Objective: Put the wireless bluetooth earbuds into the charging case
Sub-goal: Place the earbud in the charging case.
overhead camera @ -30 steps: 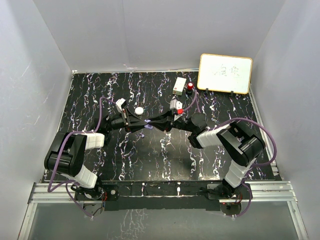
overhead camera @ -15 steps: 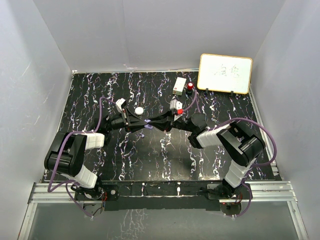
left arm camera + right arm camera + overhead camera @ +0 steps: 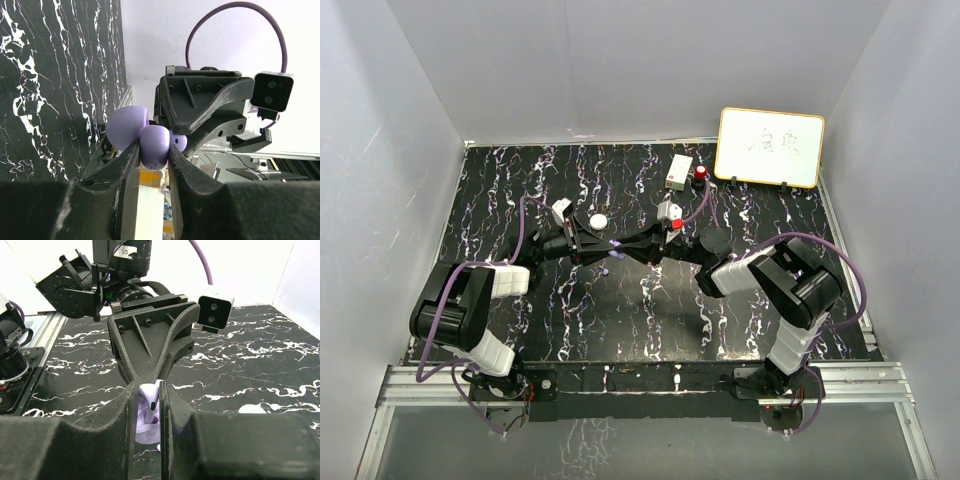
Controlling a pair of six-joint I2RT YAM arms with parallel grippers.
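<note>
Here, above the middle of the table (image 3: pixel 650 310), the two arms meet tip to tip. The left gripper (image 3: pixel 152 149) has its fingers pressed in on a purple case (image 3: pixel 154 142), pinching its rounded body, with the lid (image 3: pixel 127 127) swung open to one side. The right gripper (image 3: pixel 148 386) faces it head-on, its fingers nipped together on a pale earbud (image 3: pixel 149 405) held upright, just over the case. Whether the earbud sits in its well cannot be told. A white round piece (image 3: pixel 599 220) lies on the table just behind the left gripper. At the far edge stand a whiteboard (image 3: pixel 770 147), a red knob (image 3: pixel 701 174) and, just beside the knob, a white box (image 3: pixel 678 172).
</note>
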